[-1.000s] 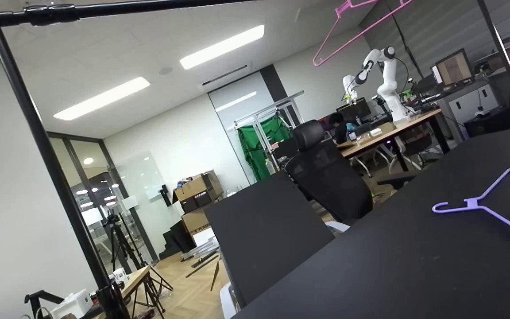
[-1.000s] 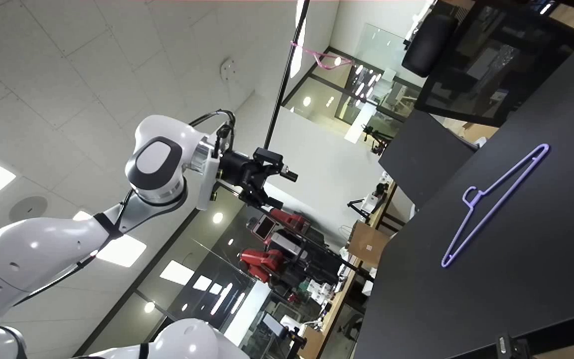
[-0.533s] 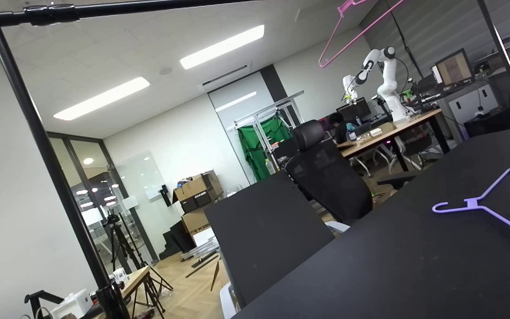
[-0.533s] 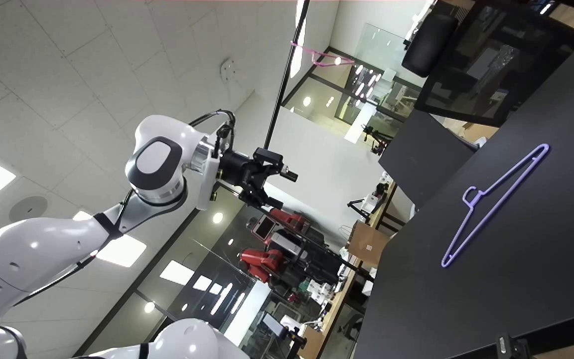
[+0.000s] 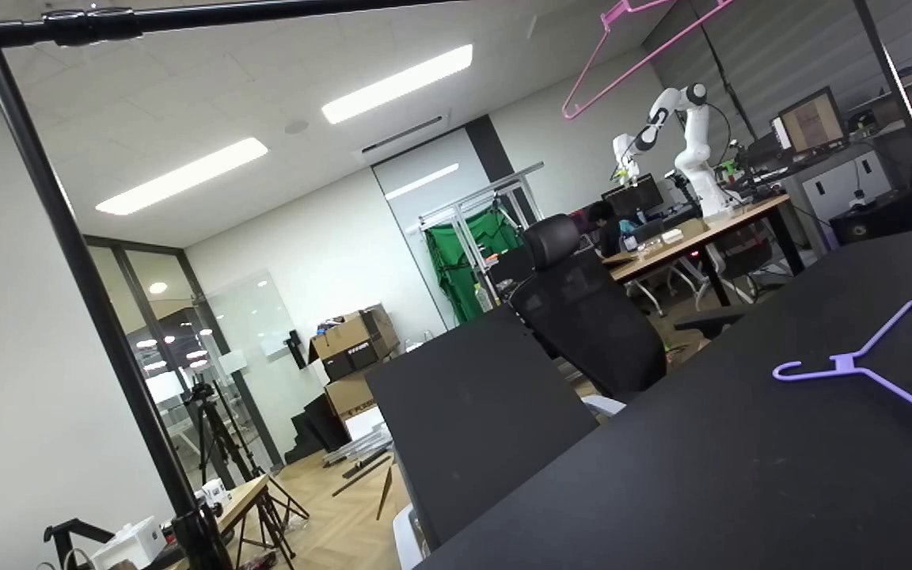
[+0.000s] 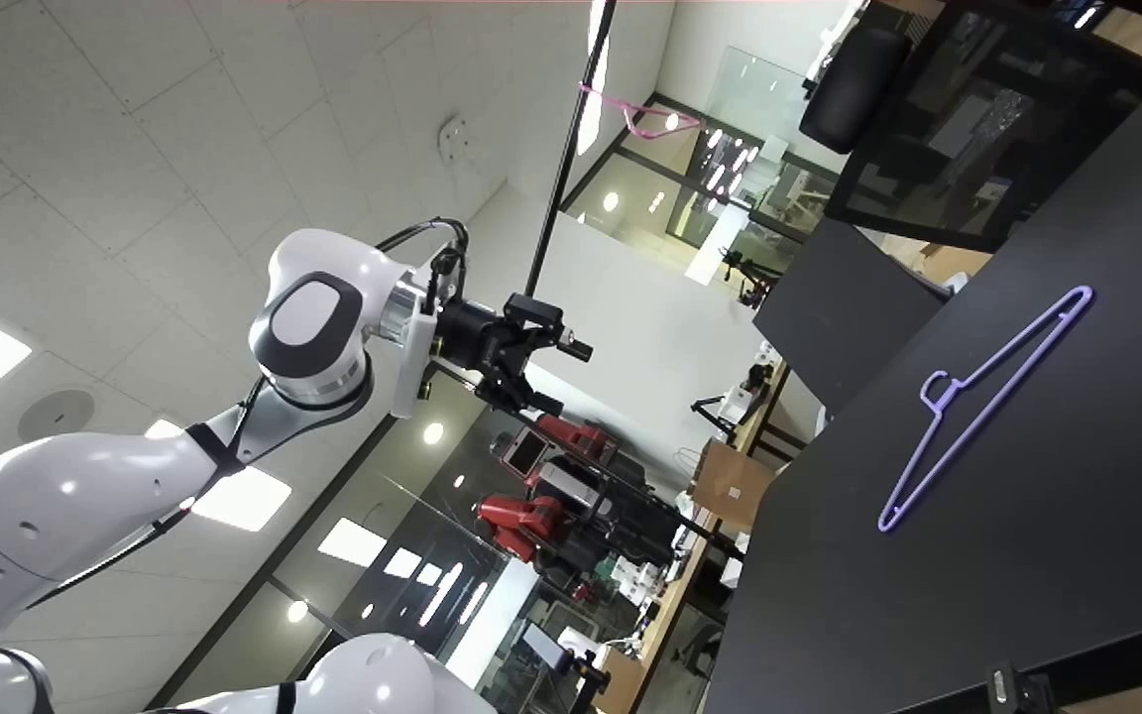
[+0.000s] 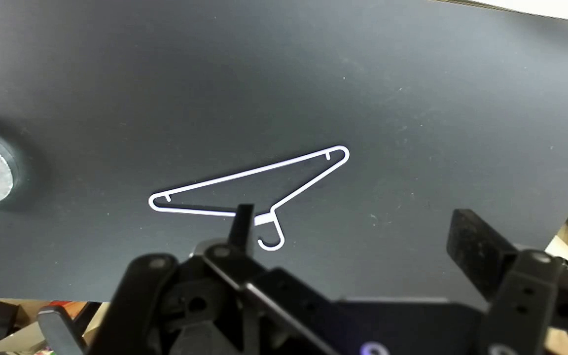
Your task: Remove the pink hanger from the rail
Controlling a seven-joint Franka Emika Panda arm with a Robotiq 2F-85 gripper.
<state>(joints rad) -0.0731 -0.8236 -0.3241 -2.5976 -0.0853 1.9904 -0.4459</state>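
Pink hanger, one. Location: upper right of the frame in an exterior view, the top edge cropping its hook. Placement: suspended; in an exterior view the hook meets the rail near the top of the frame, so the rail presumably bears the weight and the body is free to swing. Removal not yet made; the hook probably needs lifting clear before any pulling away.

Claw, one. Condition: fingers spread, nothing between them. Aimed at the bench, which fills most of the wrist view; judged a waiting pose rather than a reach. Relation to the pink hanger: well apart, the hanger above and somewhat to the right of the claw in an exterior view; absent from the wrist view.

Purple hanger, one. Flat on the bench, right side of the frame in both exterior views; in the wrist view a finger covers part of it. Judged no part of this job.
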